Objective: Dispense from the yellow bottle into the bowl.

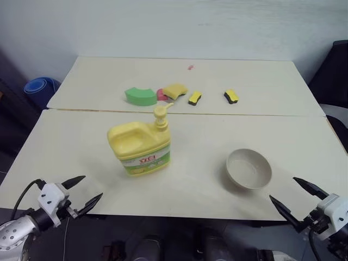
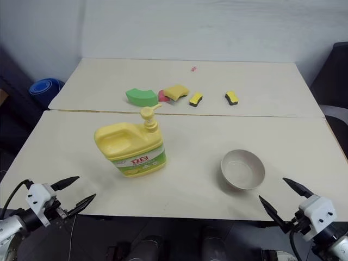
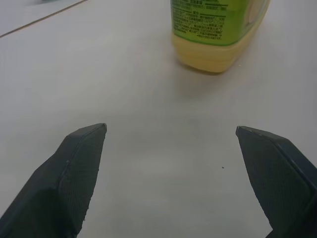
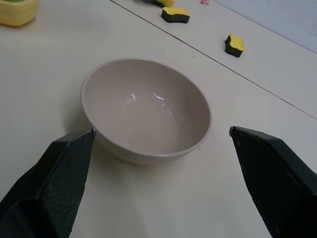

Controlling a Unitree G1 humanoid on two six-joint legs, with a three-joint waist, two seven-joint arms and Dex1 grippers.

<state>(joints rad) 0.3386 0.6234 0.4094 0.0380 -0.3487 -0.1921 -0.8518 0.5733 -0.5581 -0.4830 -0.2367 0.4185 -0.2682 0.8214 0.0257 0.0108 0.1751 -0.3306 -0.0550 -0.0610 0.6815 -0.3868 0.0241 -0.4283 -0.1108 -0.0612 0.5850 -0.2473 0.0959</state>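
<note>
The yellow bottle [image 1: 140,148] stands upright a little left of the frame's centre, a squat jug with a built-in handle, a yellow pump top whose spout points right, and a green-and-white label with red lettering. The bowl [image 1: 248,168], small, round, plain beige and empty, sits upright at lower right, well apart from the jug.

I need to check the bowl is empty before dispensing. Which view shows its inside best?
The right wrist view: the bowl sits close, its bare inside in plain sight between the open right pincer fingers. Both eye views show it smaller, on the table right of the yellow bottle.
</note>
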